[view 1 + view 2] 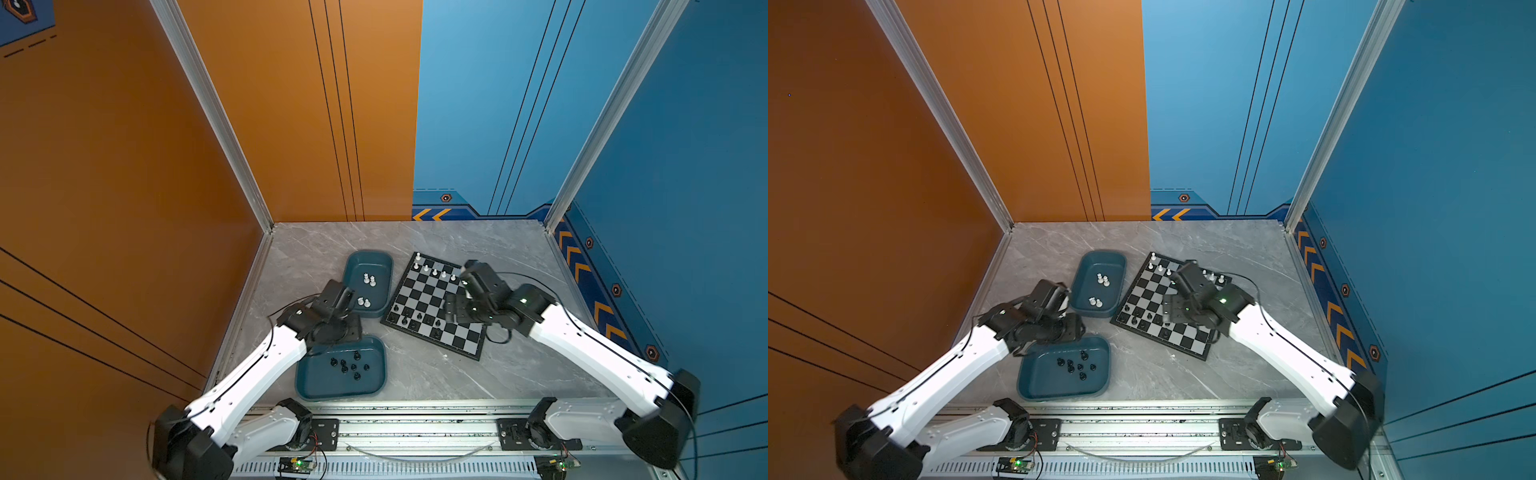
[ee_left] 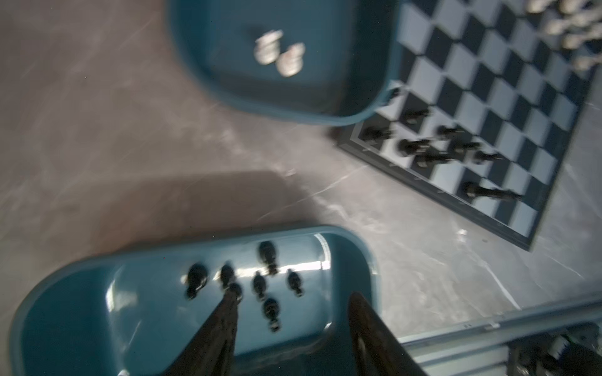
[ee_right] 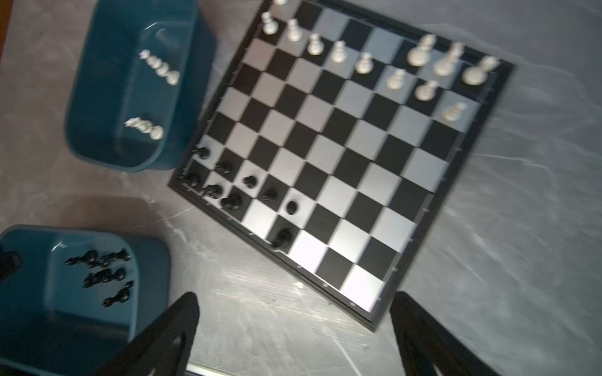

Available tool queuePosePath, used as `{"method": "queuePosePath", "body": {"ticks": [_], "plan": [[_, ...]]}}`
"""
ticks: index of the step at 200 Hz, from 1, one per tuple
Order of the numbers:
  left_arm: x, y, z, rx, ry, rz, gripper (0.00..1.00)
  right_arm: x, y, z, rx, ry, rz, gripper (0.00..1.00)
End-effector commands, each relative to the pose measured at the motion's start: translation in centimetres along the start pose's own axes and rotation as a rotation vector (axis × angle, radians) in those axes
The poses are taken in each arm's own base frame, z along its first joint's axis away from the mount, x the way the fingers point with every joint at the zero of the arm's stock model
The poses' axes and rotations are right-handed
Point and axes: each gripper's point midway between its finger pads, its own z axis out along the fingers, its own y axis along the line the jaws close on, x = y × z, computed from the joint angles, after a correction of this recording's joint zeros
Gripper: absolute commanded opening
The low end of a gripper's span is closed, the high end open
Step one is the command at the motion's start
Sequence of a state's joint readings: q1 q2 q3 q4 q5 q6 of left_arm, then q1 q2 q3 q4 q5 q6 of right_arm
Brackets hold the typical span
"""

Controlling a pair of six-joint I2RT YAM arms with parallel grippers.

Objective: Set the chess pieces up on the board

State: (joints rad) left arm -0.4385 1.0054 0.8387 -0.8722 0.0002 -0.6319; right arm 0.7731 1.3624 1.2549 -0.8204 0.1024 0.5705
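The board (image 1: pixel 415 291) (image 3: pixel 325 146) lies tilted on the grey table. Several white chess pieces (image 1: pixel 434 272) (image 3: pixel 338 52) stand along its far edge. Several black ones (image 1: pixel 405 320) (image 3: pixel 228 182) stand at its near left corner. More white pieces (image 1: pixel 369 280) sit in the far teal tray, and more black pieces (image 1: pixel 345 365) (image 2: pixel 267 257) in the near tray. My left gripper (image 2: pixel 293 293) hangs open over the black pieces in the near tray; one fingertip overlaps a piece in the view. My right gripper (image 3: pixel 296 295) (image 1: pixel 453 309) is open and empty above the board's near right part.
The far teal tray (image 1: pixel 388 266) touches the board's left edge. The near teal tray (image 1: pixel 307 386) sits by the front aluminium rail (image 1: pixel 415 415). Orange and blue walls close the table on three sides. A black cable (image 1: pixel 500 336) loops beside the board's right corner.
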Motion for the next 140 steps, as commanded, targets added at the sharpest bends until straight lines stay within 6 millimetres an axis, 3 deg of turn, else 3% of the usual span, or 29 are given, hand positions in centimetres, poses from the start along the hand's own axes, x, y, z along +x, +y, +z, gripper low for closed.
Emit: {"method": "queuePosePath", "body": {"ticks": [1, 24, 53, 81, 111, 121, 124, 140], "plan": [[1.5, 4.4, -0.6, -0.068, -0.027, -0.198, 0.61, -0.7, 5.4, 1.7, -0.097, 0.032, -0.147, 0.79], [0.8, 5.0, -1.5, -0.031, -0.084, -0.261, 0.64, -0.6, 10.0, 3.7, -0.165, 0.095, -0.214, 0.65], [0.1, 6.4, -1.2, -0.064, -0.057, -0.345, 0.65, -0.1, 14.8, 5.5, -0.233, 0.163, -0.302, 0.49], [-1.9, 8.6, -1.6, -0.065, -0.053, -0.477, 0.64, 1.4, 18.4, 7.3, -0.281, 0.235, -0.362, 0.46], [-4.9, 11.0, -2.7, -0.044, -0.107, -0.591, 0.65, 3.7, 20.3, 8.9, -0.297, 0.307, -0.417, 0.44], [-5.5, 11.5, -2.9, -0.029, -0.113, -0.616, 0.65, 4.1, 21.0, 8.6, -0.315, 0.314, -0.424, 0.45], [-5.6, 11.6, -3.0, -0.026, -0.115, -0.622, 0.65, 4.9, 21.0, 9.8, -0.303, 0.341, -0.427, 0.44], [-6.1, 12.1, -3.1, -0.016, -0.117, -0.635, 0.66, 6.3, 21.5, 10.5, -0.299, 0.371, -0.435, 0.44]]}}
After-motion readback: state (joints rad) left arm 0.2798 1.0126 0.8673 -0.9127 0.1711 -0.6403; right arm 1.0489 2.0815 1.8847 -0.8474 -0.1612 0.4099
